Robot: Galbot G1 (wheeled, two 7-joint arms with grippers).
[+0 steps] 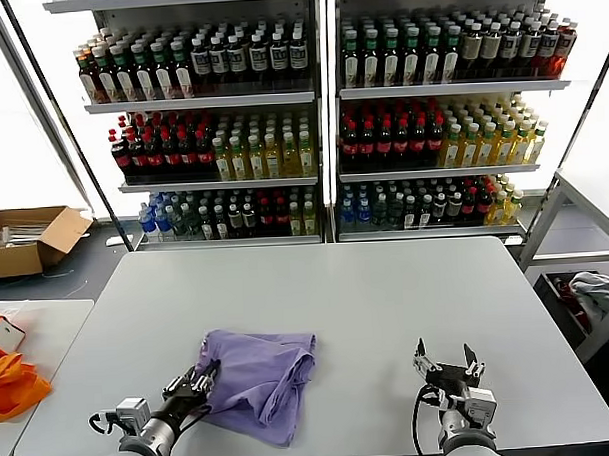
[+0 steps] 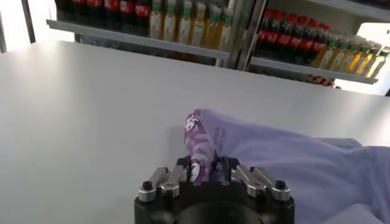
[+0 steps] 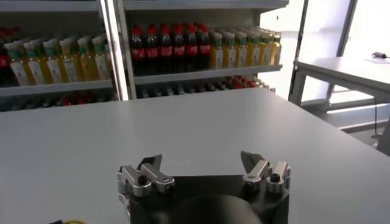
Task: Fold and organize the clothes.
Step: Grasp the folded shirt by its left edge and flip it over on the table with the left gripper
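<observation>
The lavender T-shirt [image 1: 258,383] lies folded in a loose bundle on the grey table [image 1: 317,298], near its front left. My left gripper [image 1: 198,385] is at the shirt's left edge, shut on a raised fold of it. In the left wrist view that fold [image 2: 200,146], with darker purple print, stands up between my left gripper's [image 2: 206,169] jaws, and the rest of the shirt [image 2: 304,164] spreads away beyond. My right gripper [image 1: 447,366] is open and empty, low over the bare table at the front right, apart from the shirt. It also shows in the right wrist view [image 3: 201,164].
Two shelf racks of bottles [image 1: 321,117] stand behind the table. An orange fabric bag [image 1: 12,383] lies on a side table at the left. A cardboard box [image 1: 30,238] sits on the floor at the far left. A metal frame [image 1: 575,229] stands at the right.
</observation>
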